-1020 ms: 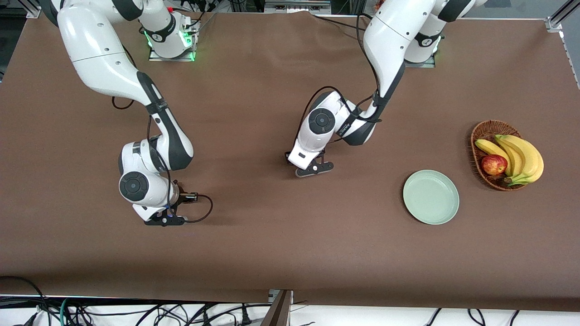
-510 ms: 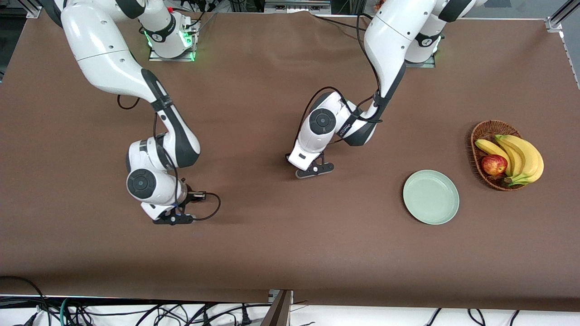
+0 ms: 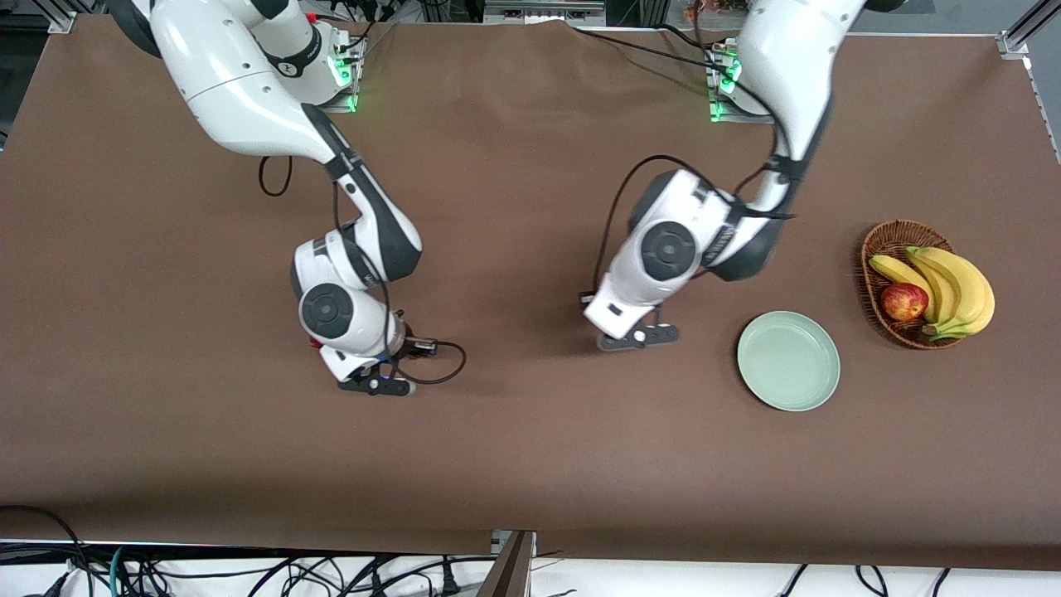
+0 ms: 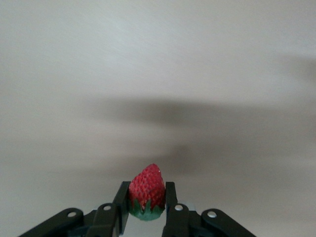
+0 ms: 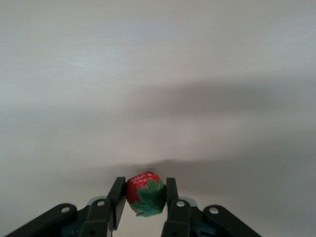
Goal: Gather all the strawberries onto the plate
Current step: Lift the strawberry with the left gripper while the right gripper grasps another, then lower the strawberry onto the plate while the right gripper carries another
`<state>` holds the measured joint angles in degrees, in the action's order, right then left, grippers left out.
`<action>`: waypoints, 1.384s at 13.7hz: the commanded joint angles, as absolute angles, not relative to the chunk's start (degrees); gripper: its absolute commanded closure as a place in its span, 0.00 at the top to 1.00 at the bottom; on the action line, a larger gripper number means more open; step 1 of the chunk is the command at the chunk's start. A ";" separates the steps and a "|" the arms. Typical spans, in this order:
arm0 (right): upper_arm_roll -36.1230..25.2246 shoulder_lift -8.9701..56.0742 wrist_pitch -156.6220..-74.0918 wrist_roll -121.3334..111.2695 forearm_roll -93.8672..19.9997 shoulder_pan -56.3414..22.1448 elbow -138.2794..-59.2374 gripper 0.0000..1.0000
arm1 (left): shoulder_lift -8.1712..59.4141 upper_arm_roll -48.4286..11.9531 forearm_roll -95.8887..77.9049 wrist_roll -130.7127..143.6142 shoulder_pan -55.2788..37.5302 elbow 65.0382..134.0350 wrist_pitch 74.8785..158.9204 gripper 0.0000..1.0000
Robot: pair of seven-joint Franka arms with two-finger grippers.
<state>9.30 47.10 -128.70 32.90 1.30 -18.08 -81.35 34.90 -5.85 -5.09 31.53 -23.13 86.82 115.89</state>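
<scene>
Centre of front frame: left gripper [image 4: 146, 207] pinches strawberry [image 4: 146, 191]; left of centre, right gripper [image 5: 142, 197] clamps second berry [image 5: 144, 193]. Risks: small berries slipping mid-carry, rolling off plate [image 3: 788, 361], arms colliding over it.

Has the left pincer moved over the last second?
Yes. The left pincer, shut on a strawberry, has shifted over the table toward the plate, which stayed put.
</scene>
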 commanded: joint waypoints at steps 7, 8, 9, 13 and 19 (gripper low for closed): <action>9.14 51.49 -149.82 61.23 0.53 -34.96 -80.68 0.21 | 32.78 -5.98 -4.75 -13.48 -9.24 88.07 107.22 0.08; 9.14 52.37 -152.29 62.83 0.44 -36.11 -79.99 0.21 | 33.74 -5.98 -3.79 -19.19 -7.84 88.07 107.40 0.08; 9.14 53.08 -153.10 64.06 0.44 -37.08 -79.46 0.21 | 35.23 -6.06 -3.34 -25.08 -5.82 87.98 107.92 0.08; 9.05 54.58 -153.19 66.62 0.53 -39.55 -77.87 0.38 | 38.84 -5.98 -3.16 -41.81 -0.80 88.33 113.54 0.08; 8.61 53.09 -150.40 64.87 1.05 -37.89 -76.03 1.00 | 40.95 -5.45 -0.79 -46.14 0.52 88.51 116.10 0.13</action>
